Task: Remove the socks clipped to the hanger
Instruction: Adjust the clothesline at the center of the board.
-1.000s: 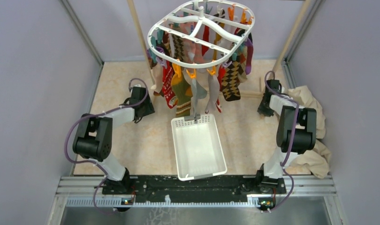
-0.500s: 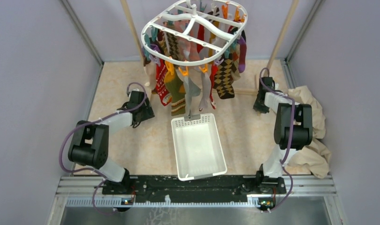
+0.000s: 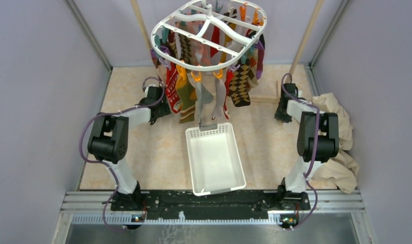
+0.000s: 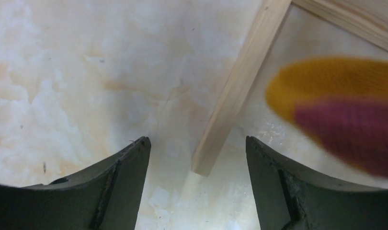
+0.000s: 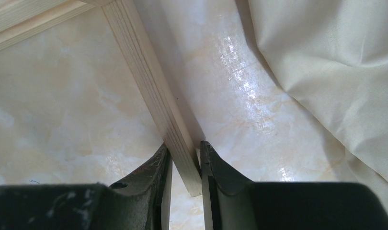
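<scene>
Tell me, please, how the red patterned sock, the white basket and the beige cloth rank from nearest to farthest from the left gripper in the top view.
1. The red patterned sock: hanging just to the right of the left gripper, nearest.
2. The white basket: in the middle, further right and closer to the arm bases.
3. The beige cloth: heaped at the far right side, farthest.

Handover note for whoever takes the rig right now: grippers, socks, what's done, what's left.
Left gripper: open, holding nothing, low over the table by the nearest socks. A blurred yellow-and-magenta sock toe shows in its wrist view.
Right gripper: shut on the end of the wooden rack foot.
Hanger: hangs above the far end of the table, socks clipped all round it.
Done: nothing visible, no sock in the white basket.
Left: unclip every sock.
</scene>
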Robot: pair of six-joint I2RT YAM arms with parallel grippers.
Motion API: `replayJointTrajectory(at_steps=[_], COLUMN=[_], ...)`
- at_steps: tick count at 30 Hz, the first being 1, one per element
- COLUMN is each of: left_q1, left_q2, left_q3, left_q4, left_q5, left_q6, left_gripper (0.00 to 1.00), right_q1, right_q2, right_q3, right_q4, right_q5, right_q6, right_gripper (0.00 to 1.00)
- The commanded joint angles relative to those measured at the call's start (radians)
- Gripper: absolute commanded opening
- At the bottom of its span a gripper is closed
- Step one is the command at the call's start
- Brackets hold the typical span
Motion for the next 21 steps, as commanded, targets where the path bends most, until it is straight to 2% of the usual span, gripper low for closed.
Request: replayJointTrajectory(at_steps=[1,3,9,12,15,21], left_q1=[0.002,0.003,0.006,0.004,0.004,-0.004], left_q2=[0.059,0.063,0.087,0.065,0.036,-0.029], left_q3=[0.032,0.034,0.066,0.041,0.0,-0.104], left_q4=[0.038,0.05,0.026,0.02,0.018,0.014], left_q5=[-0.001,-0.001,0.036,0.047,0.048,0.063], left_q6=[0.015,0.014,0.016,0.014,0.01,-0.033], left_gripper=[0.77,0.71,0.37,0.26,0.2,0.16], right_q1=[0.021,0.021,0.023,0.022,0.025,0.041], right_q2=[0.026,0.028,0.031,0.037,0.042,0.072], right_q3=[0.024,0.024,0.016,0.02,0.031,0.043], right_q4=[0.032,0.032,0.041,0.037,0.036,0.041], right_q5=[0.03,0.026,0.022,0.023,0.023,0.022], right_q6=[-0.04,-0.04,-0.042,-0.045,-0.049,-0.042], right_gripper=[0.11,0.11,0.11,0.11,0.11,0.11])
